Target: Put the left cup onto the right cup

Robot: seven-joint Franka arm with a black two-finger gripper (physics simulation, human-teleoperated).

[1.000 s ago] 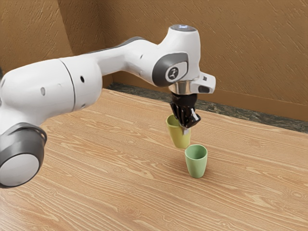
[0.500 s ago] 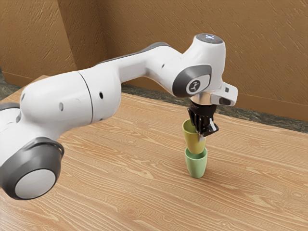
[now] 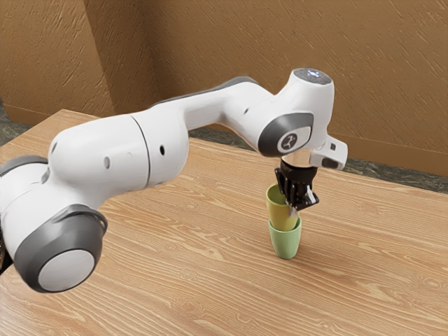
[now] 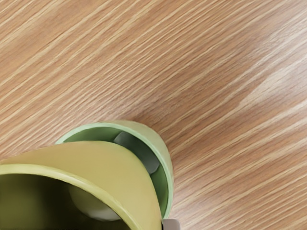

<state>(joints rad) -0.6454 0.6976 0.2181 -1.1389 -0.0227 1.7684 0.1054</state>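
Lower now than half a second back, the pincer [image 3: 299, 203] has sunk a touch and is pinching the wall of the yellow-green cup [image 3: 278, 208] at its rim. That smooth, tapered cup sits mouth up, its base inside the green cup [image 3: 285, 242], its long axis near upright with the top leaning slightly toward the exterior view's left. Both are glossy and round. The green cup stands upright on the wood-grain table [image 3: 175, 245].

Tilted yellow-green cup [image 4: 86, 165] partway inside green cup [image 4: 154, 137]
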